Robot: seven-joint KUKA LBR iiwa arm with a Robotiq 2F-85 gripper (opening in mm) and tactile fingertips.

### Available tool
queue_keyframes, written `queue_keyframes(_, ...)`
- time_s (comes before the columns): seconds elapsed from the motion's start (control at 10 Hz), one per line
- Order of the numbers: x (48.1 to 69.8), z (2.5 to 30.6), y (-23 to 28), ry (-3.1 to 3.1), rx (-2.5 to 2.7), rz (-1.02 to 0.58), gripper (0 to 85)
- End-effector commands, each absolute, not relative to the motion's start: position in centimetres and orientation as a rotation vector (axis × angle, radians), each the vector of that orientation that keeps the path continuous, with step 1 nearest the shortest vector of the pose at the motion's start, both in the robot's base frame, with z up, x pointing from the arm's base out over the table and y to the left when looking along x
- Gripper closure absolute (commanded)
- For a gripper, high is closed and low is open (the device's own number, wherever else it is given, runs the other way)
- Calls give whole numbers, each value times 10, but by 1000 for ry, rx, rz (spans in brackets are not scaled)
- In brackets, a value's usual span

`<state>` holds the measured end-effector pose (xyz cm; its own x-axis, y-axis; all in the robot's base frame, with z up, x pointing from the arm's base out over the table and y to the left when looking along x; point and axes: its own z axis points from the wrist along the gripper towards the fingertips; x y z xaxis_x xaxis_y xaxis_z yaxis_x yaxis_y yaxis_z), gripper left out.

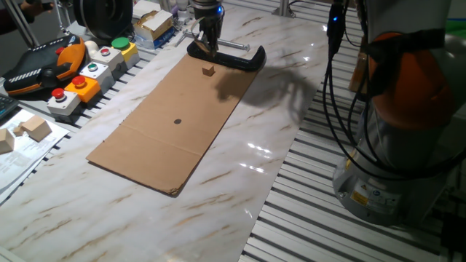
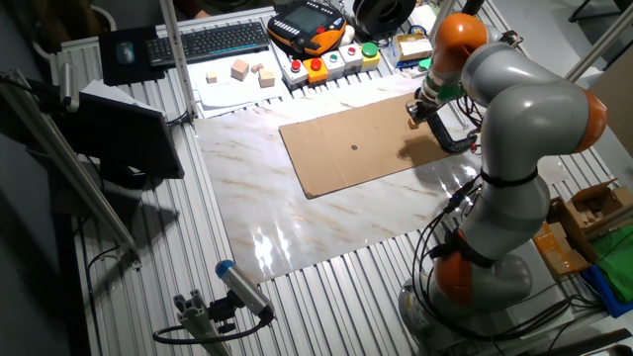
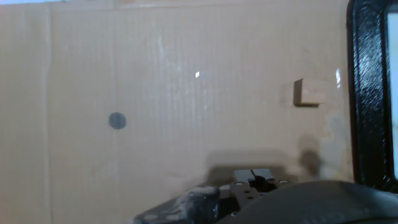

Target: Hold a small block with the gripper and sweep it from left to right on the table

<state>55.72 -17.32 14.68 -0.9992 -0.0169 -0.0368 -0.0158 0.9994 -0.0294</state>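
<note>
On the far end of the cardboard sheet (image 1: pixel 171 120), the small block (image 1: pixel 209 70) lay by itself, a tiny brown cube close to the sheet's edge and just short of the black C-clamp (image 1: pixel 231 57). The gripper (image 1: pixel 210 38) hung above and slightly behind the block, not touching it; the block was clearly free of the jaws. The jaws stood together. From the hand view the block (image 3: pixel 308 93) sat just left of the clamp's black bar (image 3: pixel 368 93), with a dark round spot (image 3: pixel 117 121) well apart from it on the cardboard. The sheet rested on the marbled worktop (image 1: pixel 277 138). Beyond the worktop's edge stood boxes with coloured push-buttons (image 1: pixel 95 70) and larger pale wooden blocks (image 1: pixel 30 129).
</note>
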Motion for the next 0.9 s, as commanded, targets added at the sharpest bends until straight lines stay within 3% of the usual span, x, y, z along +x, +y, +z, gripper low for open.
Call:
queue_keyframes(0.0, 560, 145, -179, 3103, -30, -43, 843)
queue_keyframes(0.8, 570, 137, -214, 3108, -57, -70, 843)
